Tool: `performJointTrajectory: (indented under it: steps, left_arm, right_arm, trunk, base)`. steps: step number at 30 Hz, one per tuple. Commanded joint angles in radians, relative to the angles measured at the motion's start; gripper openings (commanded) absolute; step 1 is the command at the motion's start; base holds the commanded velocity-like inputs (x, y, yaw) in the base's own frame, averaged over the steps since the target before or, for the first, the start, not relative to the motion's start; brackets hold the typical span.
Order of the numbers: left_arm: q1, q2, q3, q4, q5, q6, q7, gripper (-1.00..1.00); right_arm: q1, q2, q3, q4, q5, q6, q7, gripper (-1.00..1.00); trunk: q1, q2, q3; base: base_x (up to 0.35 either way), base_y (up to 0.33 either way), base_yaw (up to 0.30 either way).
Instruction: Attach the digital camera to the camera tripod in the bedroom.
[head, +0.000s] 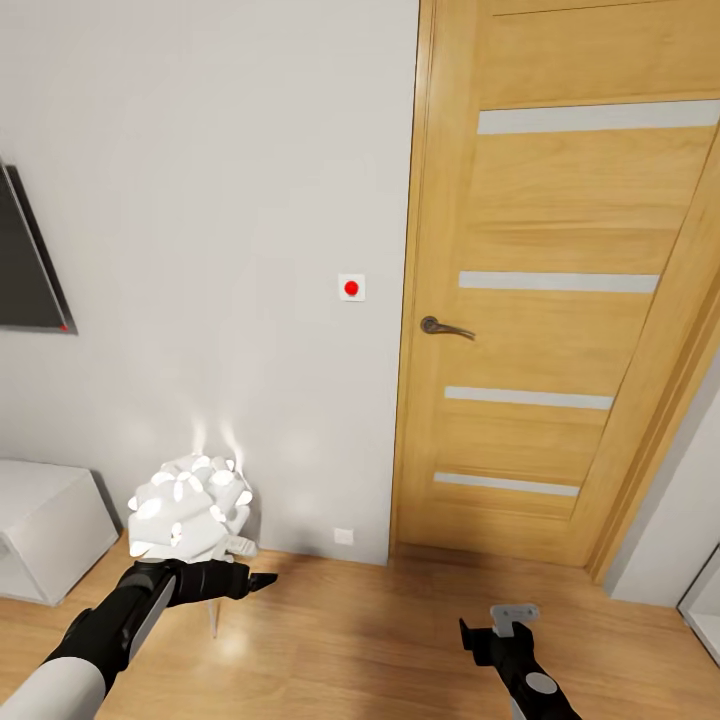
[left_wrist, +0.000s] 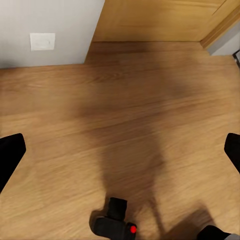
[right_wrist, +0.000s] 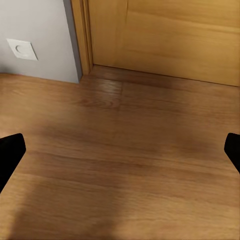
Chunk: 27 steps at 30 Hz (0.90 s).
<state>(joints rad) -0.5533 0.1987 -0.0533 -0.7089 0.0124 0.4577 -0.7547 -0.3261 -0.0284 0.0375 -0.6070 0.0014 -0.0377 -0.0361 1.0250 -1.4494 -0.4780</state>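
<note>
Currently facing a closed wooden door (head: 560, 300) with a dark lever handle (head: 445, 327) — grey wall (head: 220, 200) beside it, carrying a white switch with a red dot (head: 351, 288) and a low white outlet (head: 343, 536).

Left end effector (head: 255, 580) sits low over the wood floor (head: 350, 640), jaws spread wide: in the left wrist view its two fingertips (left_wrist: 11, 152) sit at opposite edges with bare floor between. Just beyond it, toward the wall, stands a white flower-shaped lamp (head: 190, 505) on thin legs. Further out on that side are a white cabinet (head: 45, 525) and a dark wall-mounted screen (head: 30, 260).

Right end effector (head: 495, 625) is also wide open, nothing between the fingertips (right_wrist: 11, 150) — floor and door base ahead of it.

A small black object with a red dot (left_wrist: 116, 225) shows at the near edge of the left wrist view, below the left end effector. Can't tell whether it's the digital camera or part of the robot.
</note>
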Motion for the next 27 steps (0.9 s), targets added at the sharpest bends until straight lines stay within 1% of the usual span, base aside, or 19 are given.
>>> performJointTrajectory:
  steps: [1, 9, 10, 13, 14, 17, 20, 21, 27]
  left_arm:
    - [-0.001, 0.001, -0.002, -0.001, 0.001, 0.007, -0.002, 1.0]
    - [-0.001, 0.001, -0.004, 0.004, 0.001, 0.007, -0.002, 1.0]
    - [-0.001, -0.001, -0.007, 0.018, 0.001, 0.006, -0.002, 1.0]
    - [-0.001, -0.004, -0.026, 0.038, 0.0, 0.006, -0.001, 1.0]
    - [-0.001, -0.005, -0.052, 0.055, -0.001, 0.006, -0.001, 1.0]
    - [-0.001, -0.006, -0.103, 0.08, -0.001, 0.006, 0.0, 1.0]
    - [-0.001, -0.007, -0.161, 0.098, -0.001, 0.005, 0.0, 1.0]
    - [-0.001, -0.007, -0.203, 0.106, -0.002, 0.004, 0.001, 1.0]
    - [-0.001, -0.009, -0.325, 0.115, -0.002, -0.009, 0.003, 1.0]
  right_arm:
    - [-0.001, -0.001, 0.004, 0.001, 0.0, -0.002, -0.004, 1.0]
    - [-0.001, -0.001, 0.005, 0.006, 0.0, -0.004, -0.004, 1.0]
    - [0.0, -0.001, 0.004, 0.033, 0.0, -0.006, -0.004, 1.0]
    - [0.0, -0.001, 0.004, 0.053, 0.0, -0.013, -0.004, 1.0]
    - [0.0, -0.001, 0.005, 0.062, 0.0, -0.024, -0.004, 1.0]
    - [0.0, -0.001, 0.006, 0.072, 0.0, -0.05, -0.004, 1.0]
    - [0.0, -0.001, 0.007, 0.085, 0.0, -0.08, -0.004, 1.0]
    - [0.001, -0.001, 0.007, 0.1, 0.0, -0.095, -0.004, 1.0]
    - [0.001, -0.002, 0.008, 0.177, 0.0, -0.121, -0.004, 1.0]
  trunk:
    - [0.0, -0.001, -0.001]
    - [0.0, -0.001, -0.001]
    - [0.0, -0.001, -0.001]
    - [0.0, -0.001, -0.001]
    - [0.0, -0.001, -0.001]
    - [0.0, -0.001, -0.001]
    - [0.0, -0.001, -0.001]
    - [0.0, -0.001, -0.001]
    - [0.0, -0.001, -0.001]
  base:
    - [0.0, 0.001, 0.0]
    - [0.0, 0.0, 0.0]
    - [0.0, 0.0, 0.0]
    - [0.0, 0.0, 0.0]
    - [0.0, 0.0, 0.0]
    - [0.0, 0.0, 0.0]
    - [0.0, 0.0, 0.0]
    - [0.0, 0.0, 0.0]
    - [0.0, 0.0, 0.0]
